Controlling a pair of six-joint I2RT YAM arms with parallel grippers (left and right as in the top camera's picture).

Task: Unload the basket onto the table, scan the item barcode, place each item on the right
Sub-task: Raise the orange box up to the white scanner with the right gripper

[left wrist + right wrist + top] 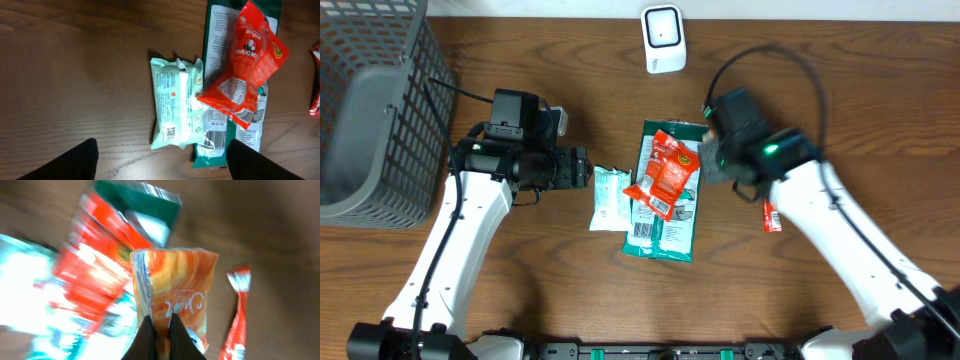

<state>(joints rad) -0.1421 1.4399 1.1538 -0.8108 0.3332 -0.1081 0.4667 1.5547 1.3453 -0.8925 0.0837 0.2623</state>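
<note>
A white scanner [663,38] stands at the table's [840,90] far edge. Mid-table a red packet [665,172] lies across a green packet [665,228], a pale mint packet [609,198] touching its left side. The left gripper [582,167] hovers just beside the mint packet. A grey basket [390,40] fills the far left corner.

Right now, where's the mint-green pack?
Overhead view, left of centre: the mint-green pack lies flat just ahead of the open left gripper, its far edge against the dark green bag.
</note>
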